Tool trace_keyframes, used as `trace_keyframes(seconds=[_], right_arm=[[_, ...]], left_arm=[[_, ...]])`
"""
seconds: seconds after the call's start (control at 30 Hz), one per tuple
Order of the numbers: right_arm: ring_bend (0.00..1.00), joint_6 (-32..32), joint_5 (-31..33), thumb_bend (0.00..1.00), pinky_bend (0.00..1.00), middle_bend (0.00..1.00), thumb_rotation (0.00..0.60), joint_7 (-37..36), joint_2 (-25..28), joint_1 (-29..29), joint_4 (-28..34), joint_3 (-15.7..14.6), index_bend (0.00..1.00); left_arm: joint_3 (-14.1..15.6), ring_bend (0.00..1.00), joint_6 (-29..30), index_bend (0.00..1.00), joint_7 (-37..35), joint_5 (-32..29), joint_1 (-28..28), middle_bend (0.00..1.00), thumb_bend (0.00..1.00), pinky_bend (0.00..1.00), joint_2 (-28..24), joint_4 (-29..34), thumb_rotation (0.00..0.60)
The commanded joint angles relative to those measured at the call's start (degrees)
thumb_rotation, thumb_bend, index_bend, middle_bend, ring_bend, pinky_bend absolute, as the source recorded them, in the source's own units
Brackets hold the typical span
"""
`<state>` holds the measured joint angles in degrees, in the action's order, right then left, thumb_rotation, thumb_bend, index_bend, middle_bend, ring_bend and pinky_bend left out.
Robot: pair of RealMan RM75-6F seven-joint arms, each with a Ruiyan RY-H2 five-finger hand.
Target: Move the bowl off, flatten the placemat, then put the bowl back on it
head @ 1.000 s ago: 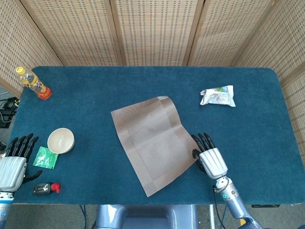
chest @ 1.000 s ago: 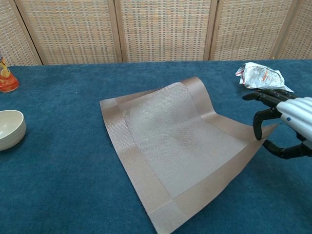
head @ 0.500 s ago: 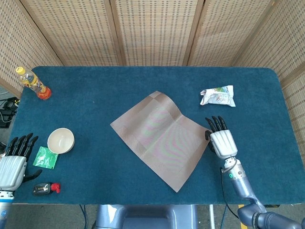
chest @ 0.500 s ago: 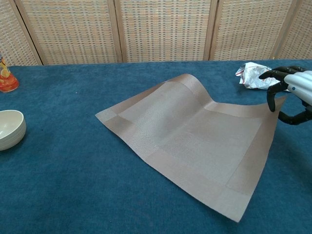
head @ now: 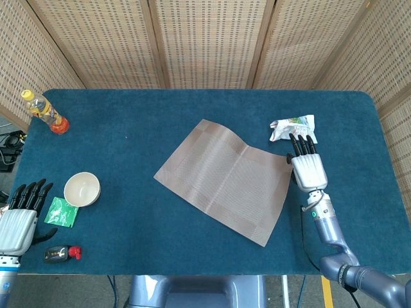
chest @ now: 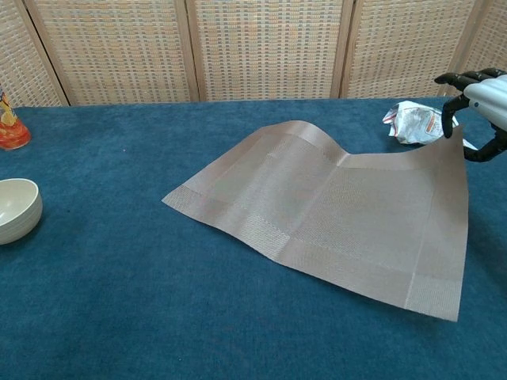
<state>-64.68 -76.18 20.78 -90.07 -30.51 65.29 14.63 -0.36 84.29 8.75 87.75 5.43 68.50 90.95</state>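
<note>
The brown woven placemat (head: 225, 179) (chest: 333, 210) lies mid-table with a hump along its far edge, and its right corner is raised off the cloth. My right hand (head: 307, 165) (chest: 479, 95) pinches that raised corner beside the crumpled wrapper. The cream bowl (head: 81, 188) (chest: 16, 207) stands upright on the blue table at the left, well away from the mat. My left hand (head: 19, 215) rests at the front left edge with its fingers spread and nothing in it; the chest view does not show it.
A crumpled white wrapper (head: 294, 128) (chest: 413, 123) lies just beyond my right hand. An orange drink bottle (head: 43, 111) (chest: 9, 127) stands at the far left. A green packet (head: 61, 211) and a small black and red item (head: 61, 253) lie near my left hand.
My right hand has swung the held corner away from me and to the right, turning and spreading the mat. Bowl and left hand stay put.
</note>
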Motion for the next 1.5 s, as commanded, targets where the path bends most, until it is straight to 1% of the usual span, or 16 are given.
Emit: trace_keyframes(seconds=[0.03, 0.1, 0.2, 0.3, 0.4, 0.47, 0.57, 0.63, 0.73, 0.8, 0.93, 1.13, 1.23, 1.37, 1.5], right_arm=[[0.0, -0.2, 3.2, 0.34, 0.0, 0.0, 0.6, 4.1, 1.3, 0.8, 2.3, 0.4, 0.18], [0.0, -1.1, 4.7, 0.31, 0.0, 0.0, 0.6, 4.6, 2.2, 1.9, 3.9, 0.6, 0.09], [0.0, -2.4, 6.6, 0.28, 0.0, 0.0, 0.6, 5.4, 3.9, 3.7, 6.1, 0.5, 0.0], [0.0, -6.7, 5.6, 0.24, 0.0, 0.0, 0.6, 4.5, 6.2, 6.9, 10.4, -0.9, 0.0], [0.0, -11.8, 2.0, 0.18, 0.0, 0.0, 0.6, -0.2, 8.5, 10.6, 15.2, -3.1, 0.0], [0.0, -15.6, -1.8, 0.15, 0.0, 0.0, 0.6, -4.0, 9.9, 13.0, 17.3, -5.2, 0.0], [0.0, -20.7, -6.6, 0.14, 0.0, 0.0, 0.6, -8.5, 10.5, 16.4, 17.5, -8.4, 0.0], [0.0, -23.0, -8.4, 0.14, 0.0, 0.0, 0.6, -10.9, 10.5, 18.2, 16.9, -10.0, 0.0], [0.0, -24.9, -9.4, 0.14, 0.0, 0.0, 0.6, -13.7, 10.5, 20.0, 16.0, -11.1, 0.0], [0.0, -25.5, -9.7, 0.14, 0.0, 0.0, 0.6, -15.1, 10.7, 20.8, 15.4, -11.4, 0.0], [0.0, -25.5, -9.8, 0.14, 0.0, 0.0, 0.6, -16.8, 11.3, 21.1, 15.0, -11.0, 0.0], [0.0, -25.1, -9.9, 0.14, 0.0, 0.0, 0.6, -19.0, 12.2, 21.2, 15.4, -10.5, 0.0], [0.0, -24.8, -10.3, 0.14, 0.0, 0.0, 0.6, -20.2, 12.7, 21.2, 15.6, -10.5, 0.0], [0.0, -24.6, -10.4, 0.14, 0.0, 0.0, 0.6, -21.3, 13.0, 21.4, 15.5, -10.3, 0.0], [0.0, -23.9, -9.7, 0.14, 0.0, 0.0, 0.6, -22.3, 13.2, 21.5, 15.3, -9.8, 0.0]], left_arm=[[0.0, 0.0, -0.1, 0.03, 0.0, -0.1, 0.0, 0.0, 0.1, 0.0, 0.0, -0.1, 0.6], [0.1, 0.0, -0.2, 0.03, 0.0, 0.0, 0.0, 0.0, 0.1, 0.0, 0.1, -0.1, 0.6], [0.1, 0.0, -0.2, 0.03, -0.1, 0.1, 0.0, 0.0, 0.09, 0.0, 0.1, -0.1, 0.6], [0.3, 0.0, -0.4, 0.03, -0.6, 0.2, 0.1, 0.0, 0.09, 0.0, 0.0, 0.2, 0.6], [0.3, 0.0, -0.6, 0.03, -1.2, 0.4, 0.3, 0.0, 0.09, 0.0, -0.3, 0.6, 0.6], [-0.1, 0.0, -0.6, 0.03, -1.2, 0.3, 0.5, 0.0, 0.09, 0.0, -0.3, 0.9, 0.6], [-0.6, 0.0, -0.9, 0.03, -1.1, 0.1, 1.0, 0.0, 0.09, 0.0, -0.2, 1.5, 0.6], [-1.1, 0.0, -1.5, 0.02, -0.5, -0.1, 1.7, 0.0, 0.09, 0.0, -0.2, 2.1, 0.6], [-1.7, 0.0, -3.0, 0.02, 0.8, -0.6, 2.9, 0.0, 0.08, 0.0, -0.1, 2.9, 0.6], [-2.3, 0.0, -4.2, 0.02, 2.0, -1.1, 3.9, 0.0, 0.08, 0.0, 0.1, 3.6, 0.6], [-3.5, 0.0, -6.9, 0.02, 4.8, -1.9, 6.3, 0.0, 0.09, 0.0, 0.8, 4.9, 0.6], [-6.2, 0.0, -13.6, 0.02, 11.8, -3.6, 12.6, 0.0, 0.09, 0.0, 3.9, 6.6, 0.6], [-8.7, 0.0, -17.8, 0.02, 16.4, -6.5, 17.0, 0.0, 0.09, 0.0, 7.8, 5.2, 0.6], [-11.7, 0.0, -22.5, 0.02, 20.7, -11.4, 22.4, 0.0, 0.09, 0.0, 13.7, 0.7, 0.6], [-13.7, 0.0, -25.6, 0.02, 23.9, -15.6, 26.7, 0.0, 0.06, 0.0, 18.5, -4.2, 0.6]])
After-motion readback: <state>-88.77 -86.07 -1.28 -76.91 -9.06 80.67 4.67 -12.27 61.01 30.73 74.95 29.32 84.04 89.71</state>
